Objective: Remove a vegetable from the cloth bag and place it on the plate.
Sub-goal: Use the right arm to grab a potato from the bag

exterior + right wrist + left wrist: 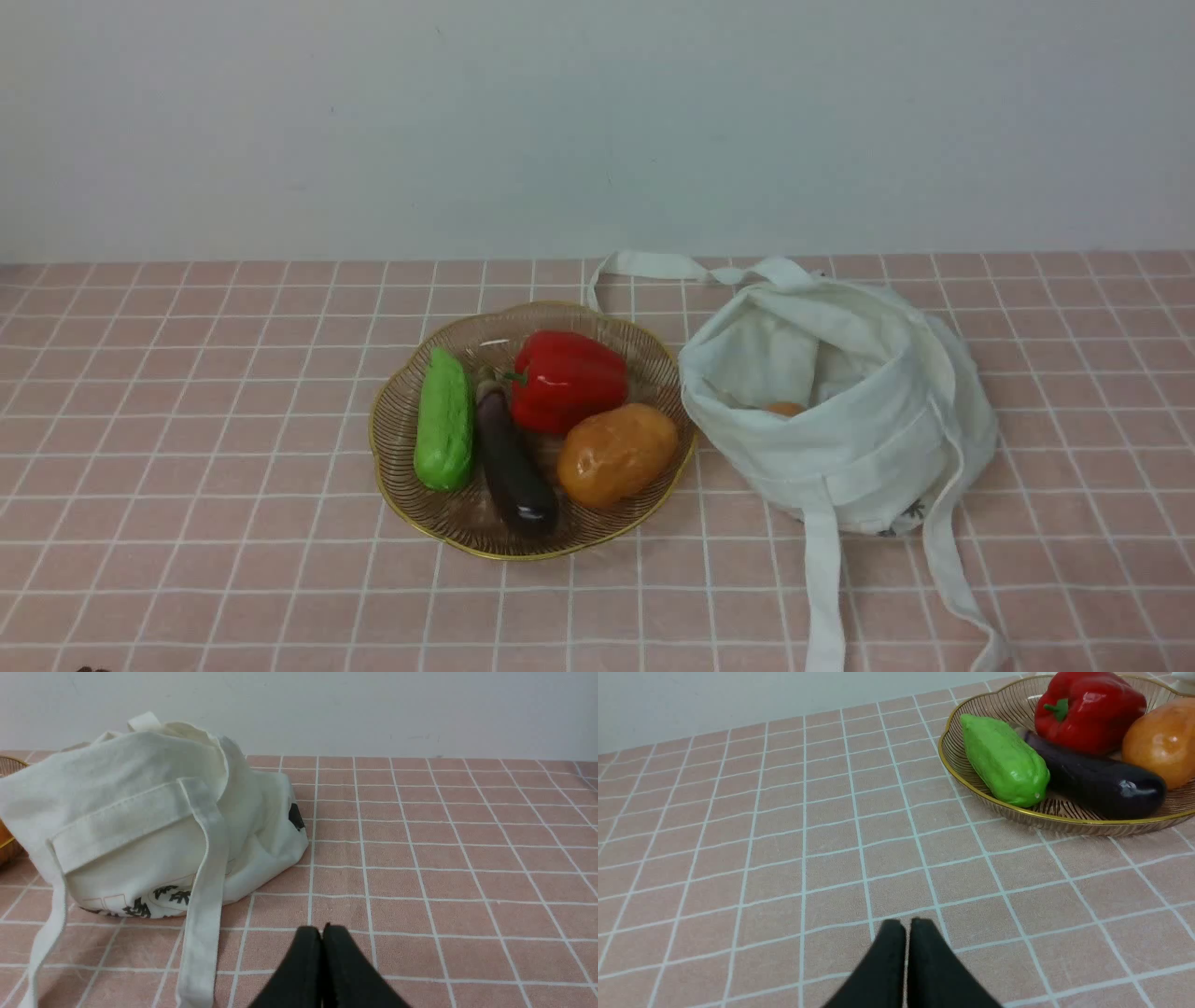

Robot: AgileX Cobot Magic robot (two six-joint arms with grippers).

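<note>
Barely visible, the tan-brown potato (784, 408) lies deep inside the cloth bag (868, 448), only a sliver of its top showing past the folded-down mouth. The soft off-white bag slumps on the pink tiled desk (187, 420), its edge pressed up to the rim of the plate (457, 527) on its left, and its long straps (822, 579) trail toward the robot. The gold-rimmed plate already carries a glossy orange-yellow potato (616, 455), a red pepper (567, 378), a dark eggplant (512, 467) and a green gourd (444, 420), which leaves little bare glass. Both arms hover well back from the work: the left fingers (887, 952) are clenched together with nothing between them, near the plate's gourd side, and the right fingers (308, 961) are likewise pressed tight and empty, beside the bag's near strap. The task has not visibly begun. The likely trouble lies in the cloth: fingers reaching into the slack mouth could pinch fabric along with the potato and haul the whole bag up, or drag it into the plate and shove that aside. A strap could snag an arm on the way in. On the crowded plate, a rounded potato set on its neighbours may roll over the shallow rim.
</note>
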